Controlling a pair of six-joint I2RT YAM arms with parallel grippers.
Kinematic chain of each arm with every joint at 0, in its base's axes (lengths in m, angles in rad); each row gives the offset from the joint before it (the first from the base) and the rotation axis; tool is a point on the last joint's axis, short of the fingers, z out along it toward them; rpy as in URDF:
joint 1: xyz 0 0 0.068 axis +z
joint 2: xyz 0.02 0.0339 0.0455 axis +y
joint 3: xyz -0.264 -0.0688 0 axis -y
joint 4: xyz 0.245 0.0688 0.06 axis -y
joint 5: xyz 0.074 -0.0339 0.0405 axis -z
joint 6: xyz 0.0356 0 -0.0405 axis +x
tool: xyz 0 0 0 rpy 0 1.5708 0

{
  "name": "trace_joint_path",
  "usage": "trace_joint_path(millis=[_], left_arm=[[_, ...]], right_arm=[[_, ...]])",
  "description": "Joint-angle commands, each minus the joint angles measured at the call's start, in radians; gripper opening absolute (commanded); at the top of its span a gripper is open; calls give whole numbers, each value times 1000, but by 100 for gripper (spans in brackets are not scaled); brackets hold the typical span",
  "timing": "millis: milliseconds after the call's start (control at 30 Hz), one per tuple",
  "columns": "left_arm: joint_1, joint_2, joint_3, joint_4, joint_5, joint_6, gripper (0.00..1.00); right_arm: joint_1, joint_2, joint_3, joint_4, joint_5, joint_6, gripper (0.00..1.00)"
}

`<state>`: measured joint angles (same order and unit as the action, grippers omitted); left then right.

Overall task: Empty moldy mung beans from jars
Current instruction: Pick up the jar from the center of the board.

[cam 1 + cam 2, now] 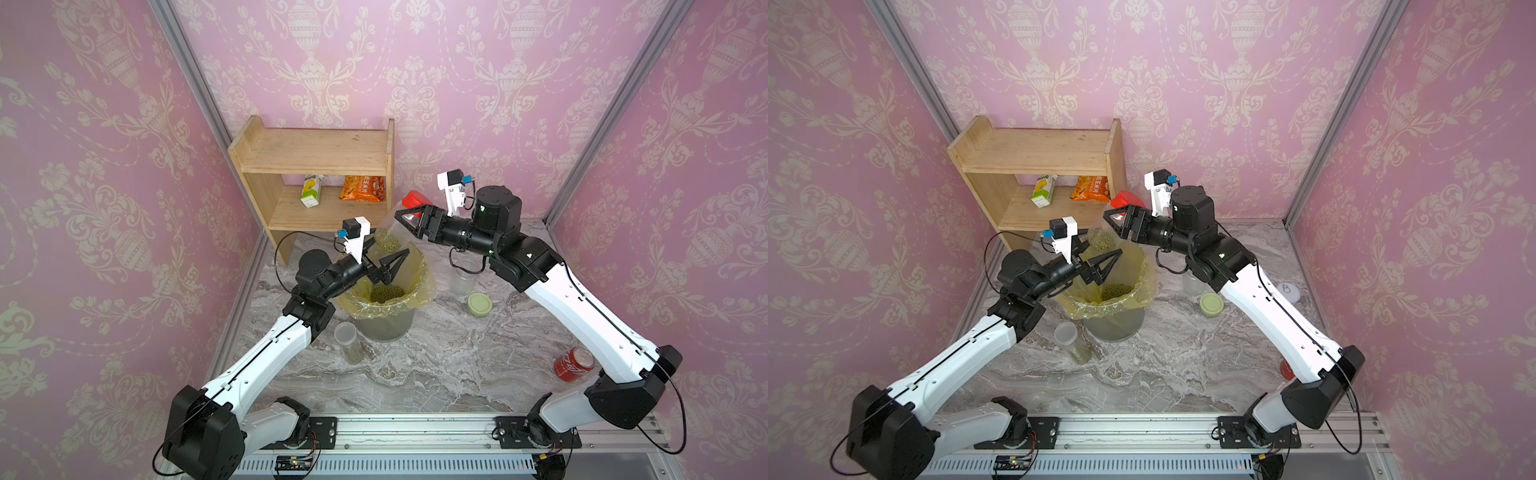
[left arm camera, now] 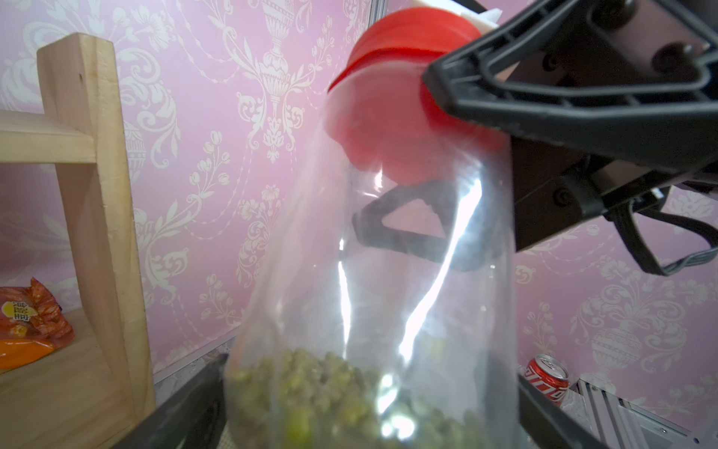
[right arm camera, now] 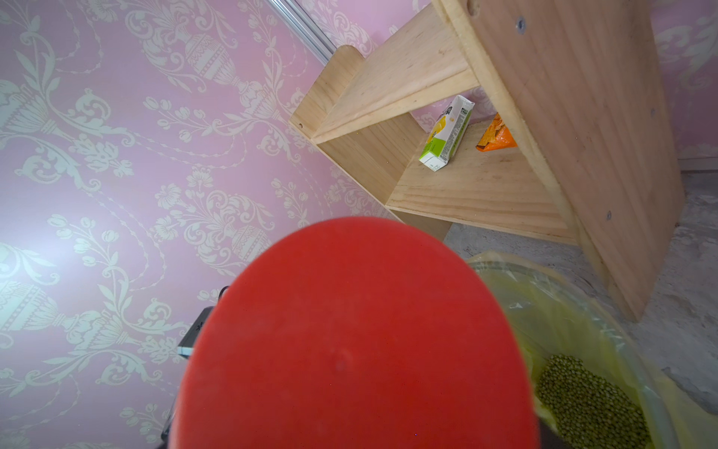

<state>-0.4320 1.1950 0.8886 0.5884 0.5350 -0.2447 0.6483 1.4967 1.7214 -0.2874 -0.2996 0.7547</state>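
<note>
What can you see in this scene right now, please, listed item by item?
red-lidded jar: one, clear, beans at its lower end, held over the bin
slim jar: one, clear, translucent lid, part full of beans, on the table beside the bin
open jar: one, clear, looks empty, partly behind the right arm
loose lid: one, pale green, on the table
bin: one, grey, yellow bag, holds mung beans
soda can: one, red, near the right arm
shelf: one, wooden, at the back
carton: one, white and green, lower shelf
snack bag: one, orange, lower shelf
left fingers: black, open, by the held jar's lower end
right fingers: black, shut on the red-lidded jar
</note>
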Motion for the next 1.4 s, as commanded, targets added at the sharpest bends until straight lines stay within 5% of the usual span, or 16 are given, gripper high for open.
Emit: trace_joint_path(millis=[0,867,1200,1367], left_arm=[[6,20,46,83,-36,13,99],[32,153,152,218,-35,-57,99],[53,169,142,282,3,-85,66],[71,167,120,325,-39,-124,65]], right_arm=[[1,14,-9,63,-21,40,56],[0,71,-3,117,-35,121,55],[0,80,-3,130,-52,148,55],[0,74,-25,144,-59,168,55]])
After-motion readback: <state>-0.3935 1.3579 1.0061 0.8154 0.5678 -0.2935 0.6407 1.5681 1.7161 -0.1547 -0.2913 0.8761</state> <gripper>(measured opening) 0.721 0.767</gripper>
